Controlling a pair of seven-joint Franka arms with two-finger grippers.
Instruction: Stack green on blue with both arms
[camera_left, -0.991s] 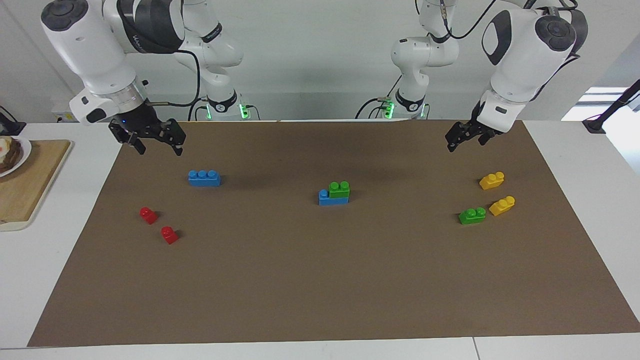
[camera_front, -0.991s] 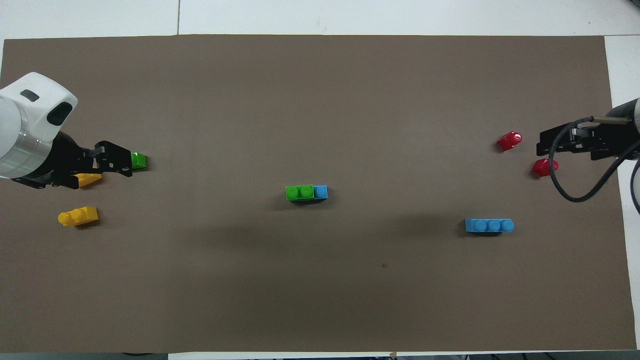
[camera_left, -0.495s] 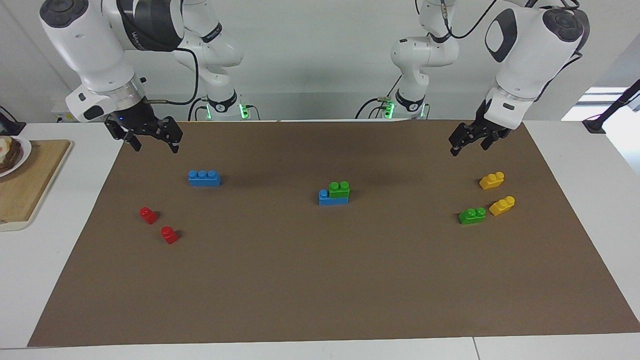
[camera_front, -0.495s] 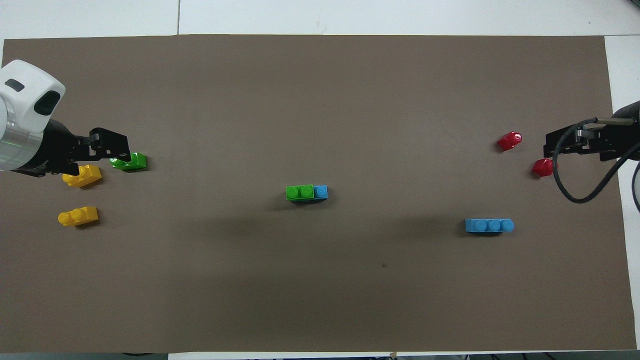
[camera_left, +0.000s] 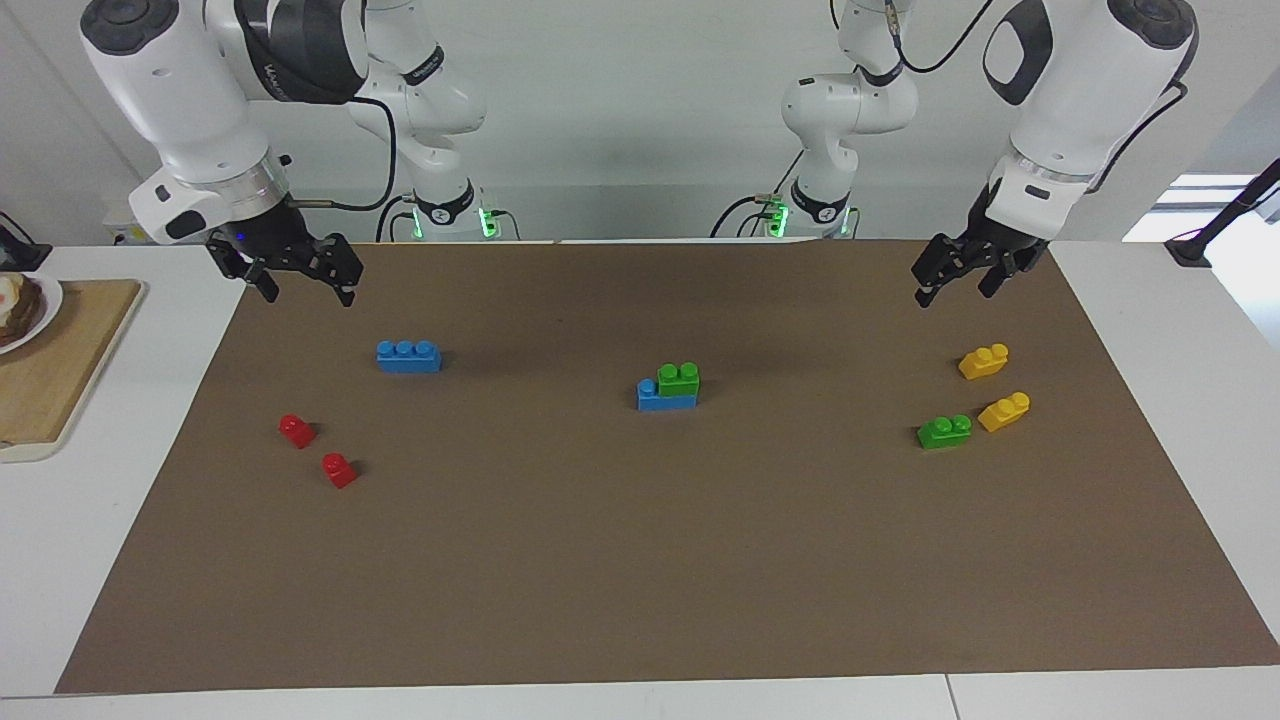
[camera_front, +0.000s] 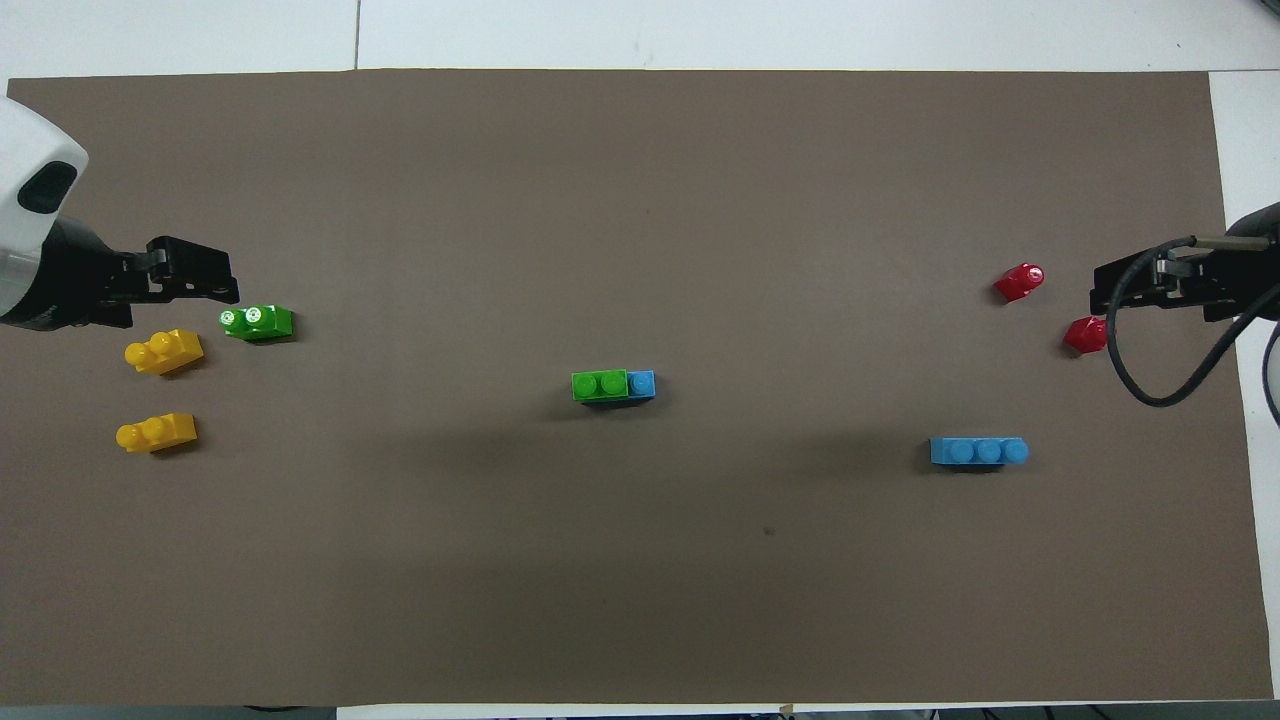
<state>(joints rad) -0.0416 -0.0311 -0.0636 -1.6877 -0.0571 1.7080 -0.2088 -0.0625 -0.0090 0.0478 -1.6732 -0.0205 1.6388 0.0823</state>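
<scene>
A green brick (camera_left: 679, 377) sits on one end of a blue brick (camera_left: 650, 397) at the middle of the brown mat; the stack also shows in the overhead view (camera_front: 600, 384). A second green brick (camera_left: 945, 431) lies loose toward the left arm's end. A second blue brick (camera_left: 408, 355) lies loose toward the right arm's end. My left gripper (camera_left: 952, 293) is open and empty, raised over the mat close to the yellow bricks. My right gripper (camera_left: 306, 292) is open and empty, raised over the mat close to the red bricks.
Two yellow bricks (camera_left: 984, 361) (camera_left: 1004, 411) lie beside the loose green brick. Two red bricks (camera_left: 297, 430) (camera_left: 339, 469) lie farther from the robots than the loose blue brick. A wooden board (camera_left: 50, 370) with a plate is off the mat at the right arm's end.
My left gripper has risen and drawn back toward the left arm's end, uncovering the loose green brick in the overhead view. My right gripper has risen slightly. No brick has moved.
</scene>
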